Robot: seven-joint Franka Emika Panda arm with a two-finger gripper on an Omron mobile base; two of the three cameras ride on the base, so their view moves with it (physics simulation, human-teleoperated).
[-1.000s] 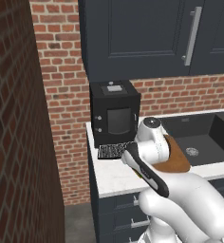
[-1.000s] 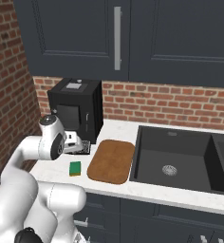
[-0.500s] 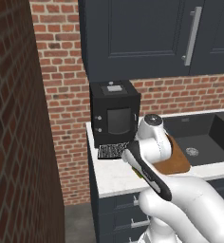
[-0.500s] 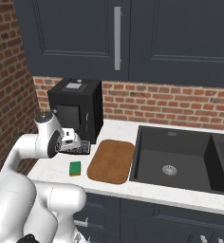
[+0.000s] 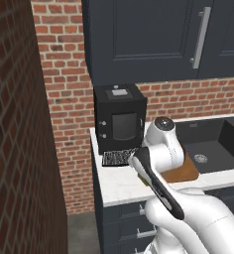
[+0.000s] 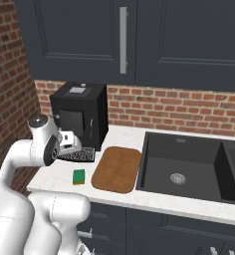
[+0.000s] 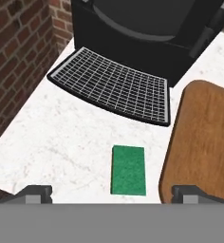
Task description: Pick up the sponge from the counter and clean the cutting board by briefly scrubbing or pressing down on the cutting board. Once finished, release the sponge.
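- Overhead, the gripper (image 7: pixel 111 192) hung above the white counter (image 7: pixel 61 142) with its jaws spread wide and nothing between them.
- Sponge (image 7: pixel 128 170): lay flat on the counter, green face up, just ahead of the gap between the fingertips.
- Cutting board (image 7: pixel 204 142): brown wood, just beside the sponge on the side of one fingertip, apart from it.
- Black ribbed mat (image 7: pixel 114 85): farther ahead, at the foot of a black appliance (image 6: pixel 79 117).
- Room: red brick wall (image 6: pixel 189 107), dark cabinets (image 6: pixel 139 40), dark sink (image 6: pixel 181 167) beyond the board.
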